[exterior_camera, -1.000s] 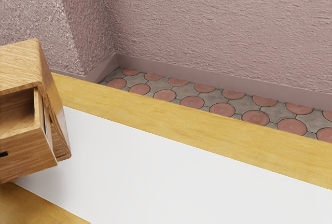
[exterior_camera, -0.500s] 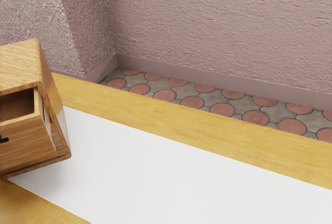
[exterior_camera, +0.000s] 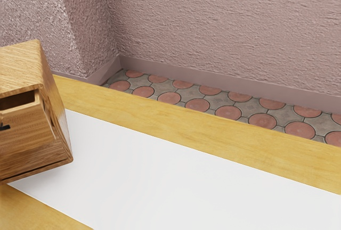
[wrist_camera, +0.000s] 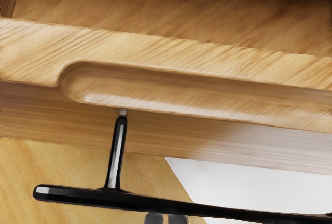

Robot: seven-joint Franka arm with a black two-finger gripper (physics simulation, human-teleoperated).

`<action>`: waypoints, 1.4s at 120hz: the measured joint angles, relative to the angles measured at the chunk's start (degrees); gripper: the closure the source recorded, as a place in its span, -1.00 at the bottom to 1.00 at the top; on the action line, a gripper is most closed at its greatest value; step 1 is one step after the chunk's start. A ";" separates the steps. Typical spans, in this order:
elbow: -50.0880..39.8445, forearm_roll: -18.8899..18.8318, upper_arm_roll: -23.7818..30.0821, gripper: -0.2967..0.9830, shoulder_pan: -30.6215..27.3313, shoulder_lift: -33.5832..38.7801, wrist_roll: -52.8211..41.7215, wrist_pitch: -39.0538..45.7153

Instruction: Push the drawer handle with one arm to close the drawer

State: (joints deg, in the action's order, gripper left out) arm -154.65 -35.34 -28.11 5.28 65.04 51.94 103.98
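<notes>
At the exterior view's left edge stands a wooden cabinet (exterior_camera: 24, 67), its drawer (exterior_camera: 29, 131) partly open, with a black handle (exterior_camera: 4, 128) on the front. The tool (wrist_camera: 165, 219) is at the handle's bar, its two tips nearly together and gripping nothing; whether they touch the bar I cannot tell. Rightward from the cabinet, a white strip (exterior_camera: 186, 177) crosses the yellow wooden table (exterior_camera: 213, 131); beyond the far edge lie floor tiles (exterior_camera: 229, 112) and a pink wall (exterior_camera: 229, 27).

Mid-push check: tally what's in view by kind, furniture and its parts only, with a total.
Cabinet: 1
Drawer: 1
Handle: 1
Table: 1
Total: 4
</notes>
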 joint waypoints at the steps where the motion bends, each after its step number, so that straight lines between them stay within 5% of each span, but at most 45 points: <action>1: 0.07 -0.06 0.00 0.69 0.00 -0.09 -0.04 0.07; 136: 6.40 -2.29 -6.97 0.71 0.15 -14.61 -8.61 14.24; 156: 3.14 8.37 2.28 0.69 0.74 -8.41 -7.01 12.34; 168: 6.49 21.04 23.08 0.48 -0.77 -10.50 -2.03 9.33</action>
State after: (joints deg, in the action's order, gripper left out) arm -148.16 -14.30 -5.03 4.52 54.55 49.90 113.30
